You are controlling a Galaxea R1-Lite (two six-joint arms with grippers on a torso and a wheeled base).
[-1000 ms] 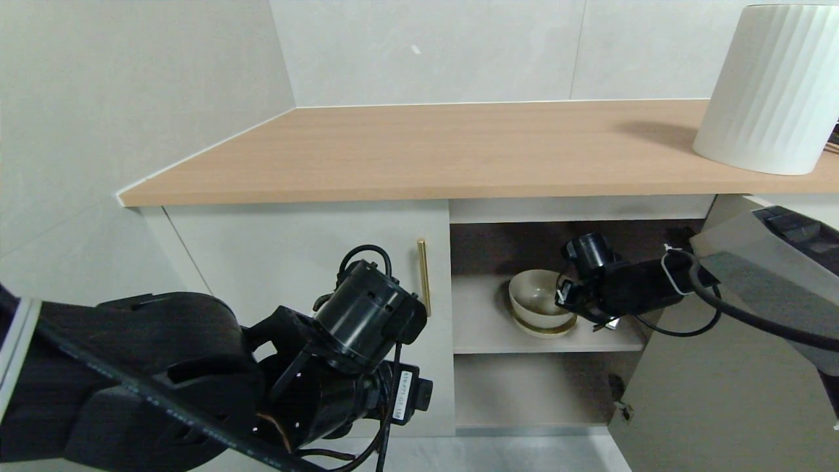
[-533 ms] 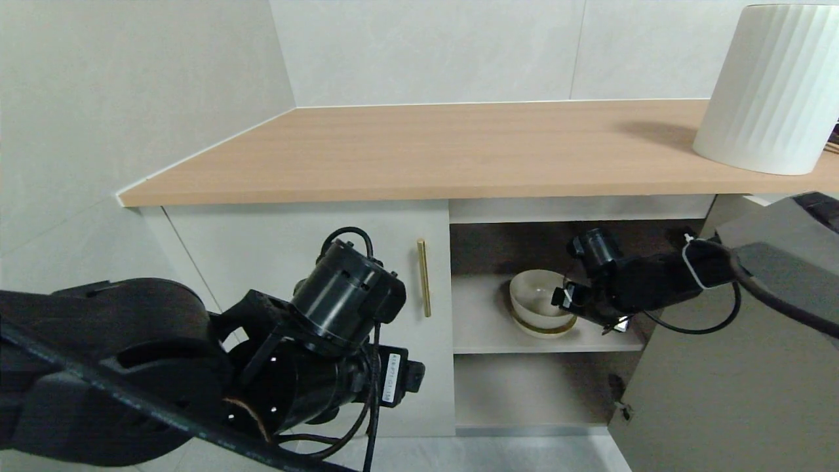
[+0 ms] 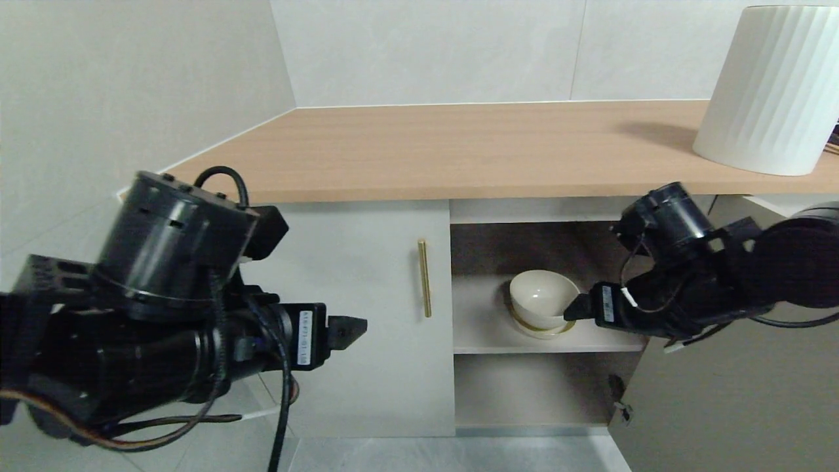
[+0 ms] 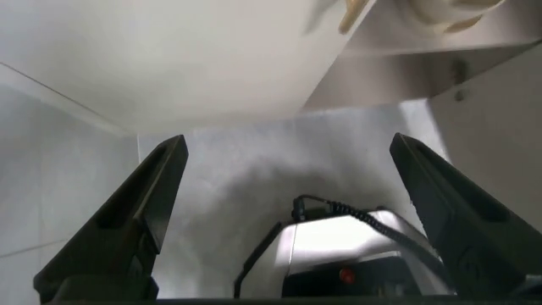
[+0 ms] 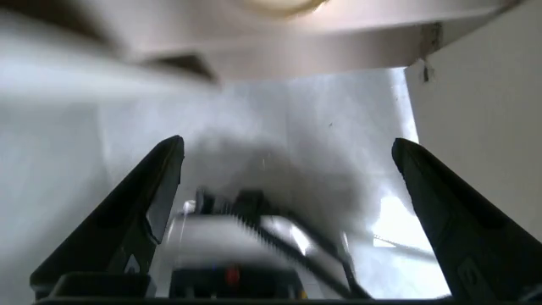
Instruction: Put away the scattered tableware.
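A cream bowl [image 3: 537, 296] rests on a gold-rimmed saucer [image 3: 543, 328] on the middle shelf [image 3: 482, 328] of the open cabinet. My right gripper [image 3: 577, 307] is just outside the cabinet, its tip beside the bowl's right side. In the right wrist view its fingers [image 5: 140, 216] stand wide apart with nothing between them, and the bowl [image 5: 279, 7] is at the frame's edge. My left gripper [image 3: 347, 331] hangs in front of the shut left door. It is open and empty in the left wrist view [image 4: 288, 212], over the floor.
The left cabinet door [image 3: 367, 314] is shut and has a gold handle [image 3: 423, 278]. The right door [image 3: 721, 393] stands swung open at the right. A white ribbed shade [image 3: 767, 85] stands on the wooden countertop [image 3: 426, 151]. The lower shelf [image 3: 524, 393] is bare.
My right gripper has drawn back out of the cabinet from the bowl, and its arm has risen. My left arm has lifted and swung left. The bowl stays on the saucer.
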